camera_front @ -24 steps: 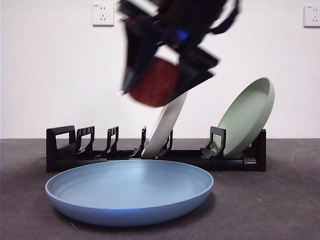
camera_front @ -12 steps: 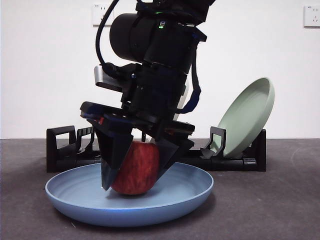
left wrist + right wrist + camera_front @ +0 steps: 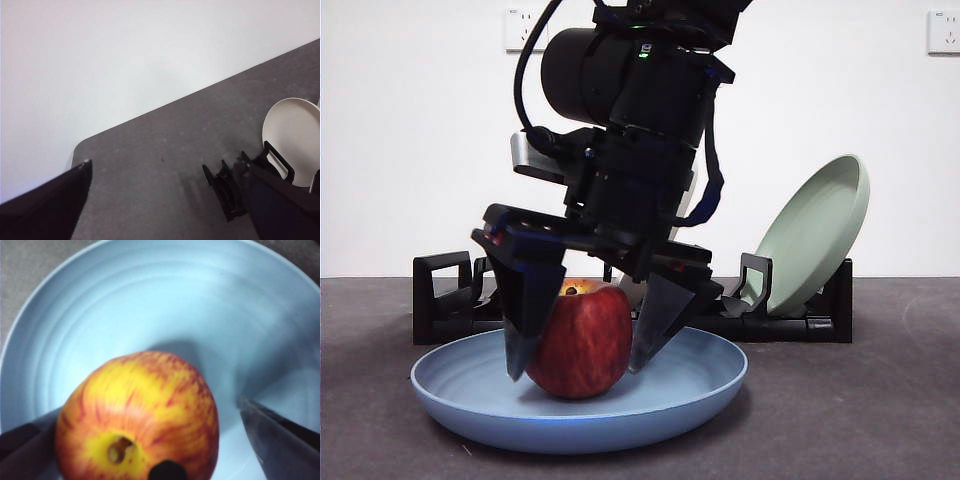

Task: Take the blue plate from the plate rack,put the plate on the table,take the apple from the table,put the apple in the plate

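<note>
The red apple [image 3: 582,340] rests in the blue plate [image 3: 705,385], which lies flat on the table [image 3: 865,410] in front of the plate rack [image 3: 440,295]. My right gripper [image 3: 580,368] reaches down over the plate, open, with one jaw on each side of the apple. In the right wrist view the apple [image 3: 140,415] shows its yellow stem end inside the blue plate [image 3: 150,300], and one jaw of the right gripper [image 3: 148,410] stands clearly apart from it. My left gripper [image 3: 167,165] is open and empty, high beside the plate rack [image 3: 227,192].
A sage-green plate [image 3: 815,235] leans in the rack's right end. A cream-white plate [image 3: 292,135] stands in the rack behind the working arm. Wall sockets [image 3: 525,30] sit on the white wall. Bare table [image 3: 165,145] stretches beyond the rack.
The right gripper came down with the apple into the blue plate, then its jaws spread apart. The apple now sits on the plate with its stem end up.
</note>
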Robot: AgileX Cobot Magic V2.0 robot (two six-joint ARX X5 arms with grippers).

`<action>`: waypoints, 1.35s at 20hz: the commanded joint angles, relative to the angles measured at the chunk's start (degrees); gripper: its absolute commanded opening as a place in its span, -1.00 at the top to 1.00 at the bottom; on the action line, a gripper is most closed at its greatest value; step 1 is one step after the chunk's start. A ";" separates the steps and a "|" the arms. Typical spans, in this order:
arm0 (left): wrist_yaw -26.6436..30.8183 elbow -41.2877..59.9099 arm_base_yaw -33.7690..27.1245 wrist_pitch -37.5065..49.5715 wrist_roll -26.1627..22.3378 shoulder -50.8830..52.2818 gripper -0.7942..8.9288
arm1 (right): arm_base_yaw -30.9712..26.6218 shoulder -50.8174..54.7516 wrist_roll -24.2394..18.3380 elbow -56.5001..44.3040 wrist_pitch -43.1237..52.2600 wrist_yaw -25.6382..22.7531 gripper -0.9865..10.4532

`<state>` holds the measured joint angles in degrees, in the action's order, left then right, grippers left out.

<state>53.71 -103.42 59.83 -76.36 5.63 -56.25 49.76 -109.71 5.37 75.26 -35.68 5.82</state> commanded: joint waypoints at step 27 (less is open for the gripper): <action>-24.22 0.31 -1.70 6.23 -5.90 -17.55 0.85 | -10.10 44.50 -7.82 0.02 -12.70 -0.11 0.85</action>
<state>29.39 -103.39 58.35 -70.67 0.36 -73.87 39.72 -65.12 -2.20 75.33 -48.86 5.56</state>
